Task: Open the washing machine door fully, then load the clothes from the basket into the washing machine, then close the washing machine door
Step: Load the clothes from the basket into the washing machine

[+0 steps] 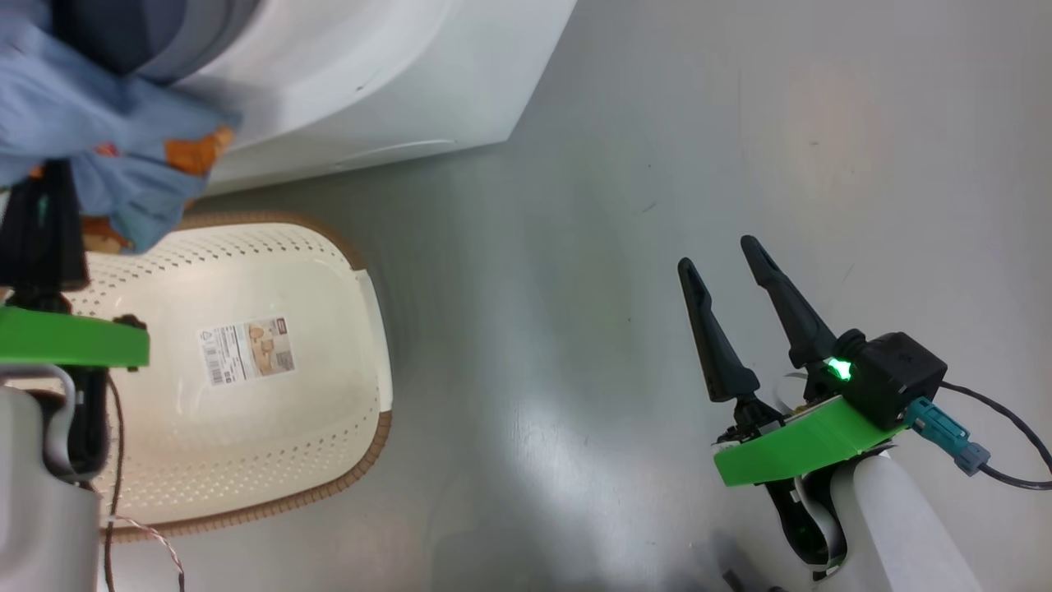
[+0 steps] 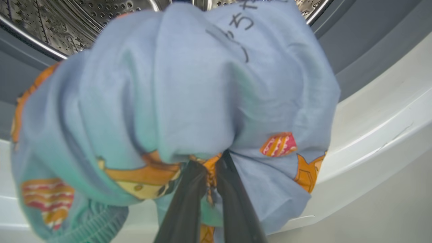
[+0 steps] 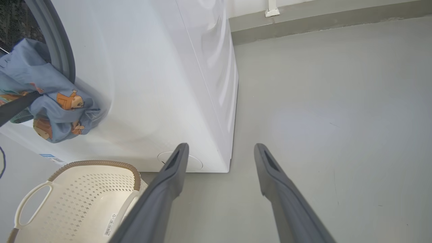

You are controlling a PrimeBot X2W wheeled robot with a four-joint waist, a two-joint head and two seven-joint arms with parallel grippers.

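Note:
My left gripper point(image 2: 211, 162) is shut on the clothes point(image 2: 189, 84), a light blue bundle with orange bears. The bundle hangs at the mouth of the washing machine point(image 1: 370, 66), right in front of the steel drum point(image 2: 67, 20) and grey gasket. In the head view the clothes point(image 1: 99, 123) hang above the far end of the basket point(image 1: 362, 271), which is cream with only a label sticker inside. From the right wrist, the clothes point(image 3: 50, 98) droop over the machine's lower front. My right gripper point(image 1: 719, 256) stands open over bare floor, holding nothing. The washing machine door is out of view.
The basket point(image 3: 87, 189) sits on the grey floor just before the washing machine point(image 3: 152, 84), near its round cap point(image 3: 194, 162). Open floor stretches to the right of the machine. A wall base point(image 3: 303, 23) runs along the far side.

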